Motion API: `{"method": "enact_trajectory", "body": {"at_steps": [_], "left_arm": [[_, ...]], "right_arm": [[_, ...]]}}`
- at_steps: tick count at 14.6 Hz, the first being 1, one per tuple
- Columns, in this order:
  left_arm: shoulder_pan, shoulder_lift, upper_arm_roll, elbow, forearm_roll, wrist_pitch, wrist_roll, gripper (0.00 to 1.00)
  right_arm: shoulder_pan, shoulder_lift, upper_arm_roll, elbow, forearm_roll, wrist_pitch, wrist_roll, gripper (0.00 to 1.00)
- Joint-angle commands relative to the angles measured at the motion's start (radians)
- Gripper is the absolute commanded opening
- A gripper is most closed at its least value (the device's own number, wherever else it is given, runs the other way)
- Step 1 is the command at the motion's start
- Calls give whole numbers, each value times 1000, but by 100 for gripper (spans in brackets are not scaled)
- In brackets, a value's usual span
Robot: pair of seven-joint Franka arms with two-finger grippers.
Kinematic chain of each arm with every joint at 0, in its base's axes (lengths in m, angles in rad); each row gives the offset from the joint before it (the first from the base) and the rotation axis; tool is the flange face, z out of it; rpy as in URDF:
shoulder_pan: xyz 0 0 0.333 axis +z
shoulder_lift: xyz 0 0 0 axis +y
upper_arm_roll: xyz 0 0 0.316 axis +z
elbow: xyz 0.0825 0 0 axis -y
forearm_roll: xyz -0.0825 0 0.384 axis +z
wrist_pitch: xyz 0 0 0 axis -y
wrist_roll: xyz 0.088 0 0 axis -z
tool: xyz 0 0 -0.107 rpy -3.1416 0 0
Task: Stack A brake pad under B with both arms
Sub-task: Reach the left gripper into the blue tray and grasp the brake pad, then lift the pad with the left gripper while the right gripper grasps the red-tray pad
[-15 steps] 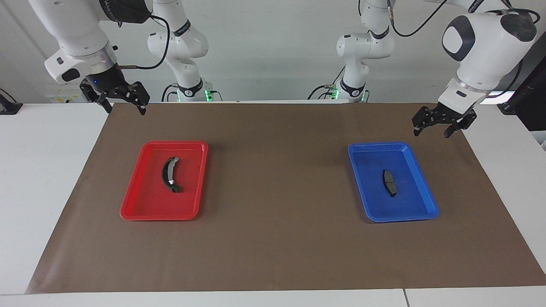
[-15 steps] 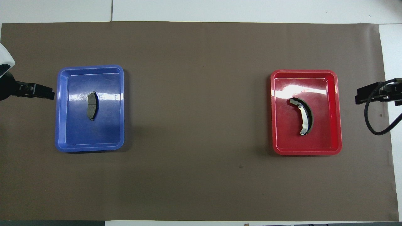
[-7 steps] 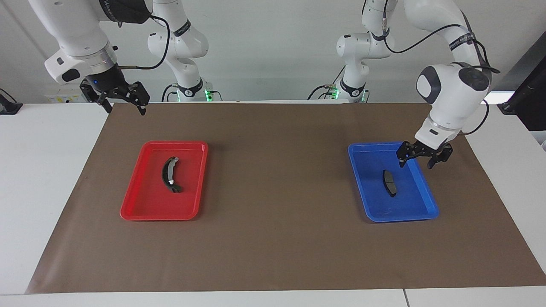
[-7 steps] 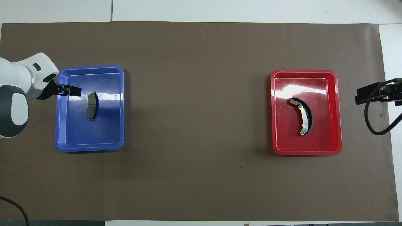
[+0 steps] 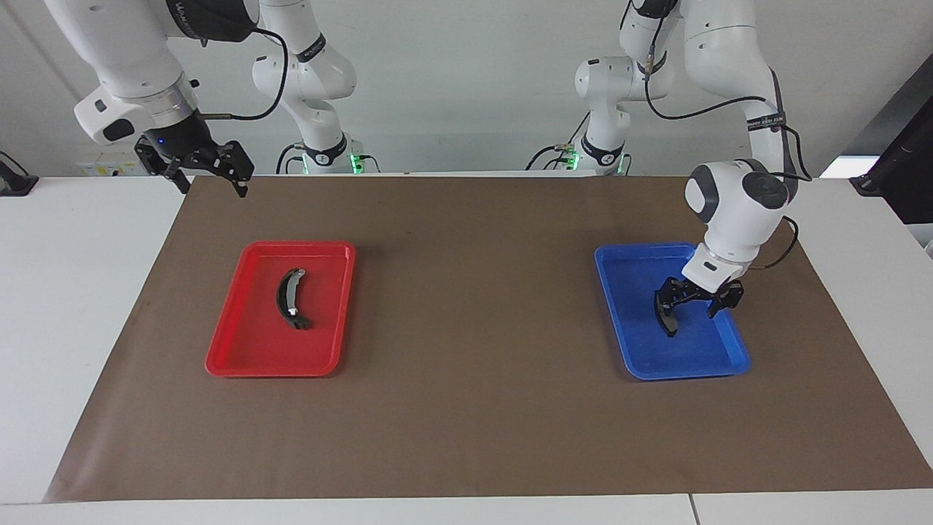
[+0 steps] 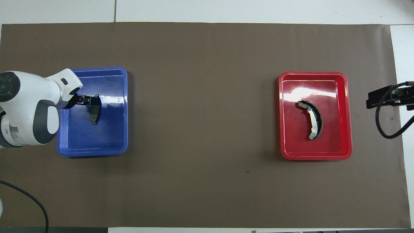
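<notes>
One claw only is near its target — the left claw (image 5: 690,306), spread wide, is lowered into the blue tray (image 5: 627,350) astride the A brake pad (image 5: 667,321), whose long axis is crossed by its fingers, while B (image 5: 290,299) lies in the red tray (image 5: 240,350) and the right claw (image 5: 208,169), also spread, waits aloft.

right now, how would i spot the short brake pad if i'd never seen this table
Find the blue tray at the left arm's end of the brown mat. The short brake pad lies in it, with the open left gripper low over it. It is stubby, dark grey and nearly straight, unlike the long crescent pad in the red tray.
</notes>
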Motion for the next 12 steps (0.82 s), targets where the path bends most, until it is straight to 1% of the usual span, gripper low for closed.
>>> {"method": "enact_trajectory", "body": {"at_steps": [1, 2, 3, 4, 5, 7, 8, 10, 11, 12], "left_arm": [[-26, -4, 8, -50, 6, 35, -2, 75], [-26, -5, 8, -53, 6, 30, -11, 53], [-26, -10, 8, -69, 6, 32, -11, 37], [-26, -13, 8, -81, 6, 36, -9, 32], [-25, -14, 8, -87, 6, 36, -9, 26], [-25, -16, 8, -87, 6, 24, -12, 14], [-25, -17, 8, -87, 6, 16, -12, 14], [-25, -36, 10, -75, 6, -26, -12, 10], [-25, -57, 8, -66, 6, -51, -14, 9], [-28, -74, 4, -50, 6, -88, -22, 7]], "right_arm": [[-14, -64, 8, -131, 17, 67, -20, 100], [-14, -103, 8, -231, 18, 151, -23, 100], [-14, -136, 8, -338, 23, 248, -29, 100], [-12, -154, 7, -424, 50, 335, -40, 100], [-11, -143, 7, -466, 75, 394, -55, 100], [-12, -82, 7, -492, 92, 449, -124, 100], [-11, -48, 7, -518, 106, 520, -167, 100], [-8, -19, 7, -640, 107, 745, -210, 100], [-8, -11, 7, -691, 107, 834, -242, 100], [-8, 13, 7, -719, 107, 889, -267, 100]]}}
